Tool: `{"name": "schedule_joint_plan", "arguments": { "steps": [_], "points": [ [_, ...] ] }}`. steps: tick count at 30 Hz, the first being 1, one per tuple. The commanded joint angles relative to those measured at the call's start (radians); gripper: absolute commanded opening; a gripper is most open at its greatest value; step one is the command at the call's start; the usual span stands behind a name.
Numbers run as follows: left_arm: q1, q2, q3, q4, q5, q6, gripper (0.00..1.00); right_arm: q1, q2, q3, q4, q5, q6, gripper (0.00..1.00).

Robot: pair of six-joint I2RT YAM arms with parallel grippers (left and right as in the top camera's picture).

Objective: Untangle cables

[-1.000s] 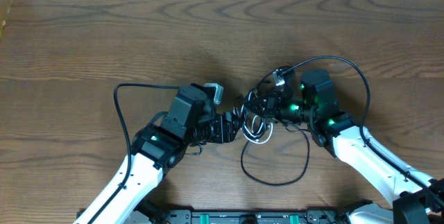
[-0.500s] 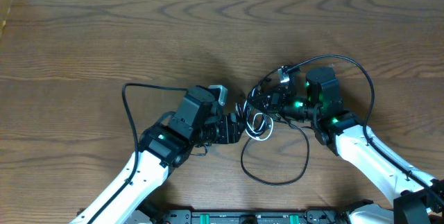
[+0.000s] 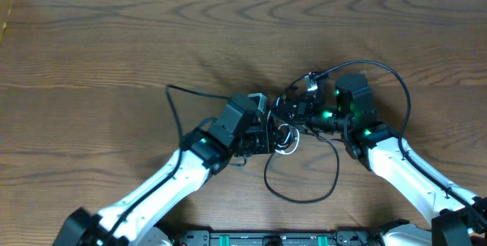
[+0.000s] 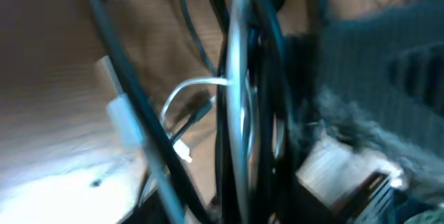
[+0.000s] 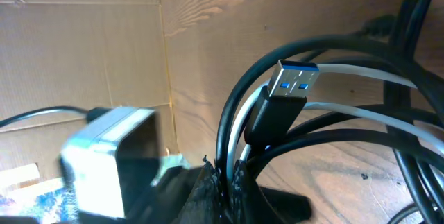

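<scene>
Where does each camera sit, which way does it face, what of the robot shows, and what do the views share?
Overhead: above the table, facing down; left claw and right claw meet at the cables.
Left wrist: on the left arm, blurred close-up into the tangle.
Right wrist: low, facing a USB plug; own fingers below.
Shared: the white cord shows in all.
</scene>
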Motion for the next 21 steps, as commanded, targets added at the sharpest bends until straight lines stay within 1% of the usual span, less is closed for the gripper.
{"name": "schedule_joint_plan", "arguments": {
  "steps": [1, 4, 6, 9, 12, 13, 15, 17, 18, 19, 20, 21],
  "points": [
    [0.002, 0.045, -0.005, 0.000, -0.017, 0.004, 0.08, -0.013, -0.013, 0.020, 0.002, -0.017, 0.000, 0.01],
    [0.025, 0.041, -0.005, -0.093, -0.108, 0.056, 0.08, -0.055, -0.013, 0.020, -0.006, -0.018, -0.042, 0.01],
    [0.048, 0.029, -0.005, -0.148, -0.143, 0.080, 0.08, -0.097, -0.013, 0.020, -0.033, -0.014, -0.070, 0.01],
    [0.103, -0.003, -0.005, -0.208, -0.146, 0.113, 0.08, -0.174, -0.013, 0.020, -0.134, 0.071, -0.102, 0.01],
    [0.153, -0.045, -0.005, -0.222, -0.145, 0.132, 0.08, -0.245, -0.013, 0.020, -0.263, 0.182, -0.104, 0.01],
    [0.162, -0.057, -0.005, -0.217, -0.138, 0.132, 0.08, -0.259, -0.013, 0.020, -0.288, 0.185, -0.109, 0.01],
    [0.169, -0.077, -0.005, -0.184, -0.081, 0.154, 0.08, -0.270, -0.013, 0.020, -0.314, 0.161, -0.137, 0.01],
    [0.161, -0.085, -0.005, -0.122, 0.046, 0.276, 0.08, -0.260, -0.013, 0.020, -0.312, 0.115, -0.158, 0.01],
    [0.154, -0.085, -0.005, -0.095, 0.108, 0.358, 0.07, -0.253, -0.013, 0.020, -0.311, 0.093, -0.157, 0.02],
    [0.145, -0.085, -0.005, -0.074, 0.157, 0.452, 0.08, -0.245, -0.013, 0.020, -0.310, 0.065, -0.156, 0.10],
    [0.139, -0.085, -0.005, -0.069, 0.166, 0.504, 0.08, -0.238, -0.013, 0.020, -0.302, 0.031, -0.156, 0.13],
    [0.127, -0.085, -0.005, -0.068, 0.132, 0.574, 0.08, -0.228, -0.013, 0.020, -0.288, -0.025, -0.156, 0.20]
  ]
}}
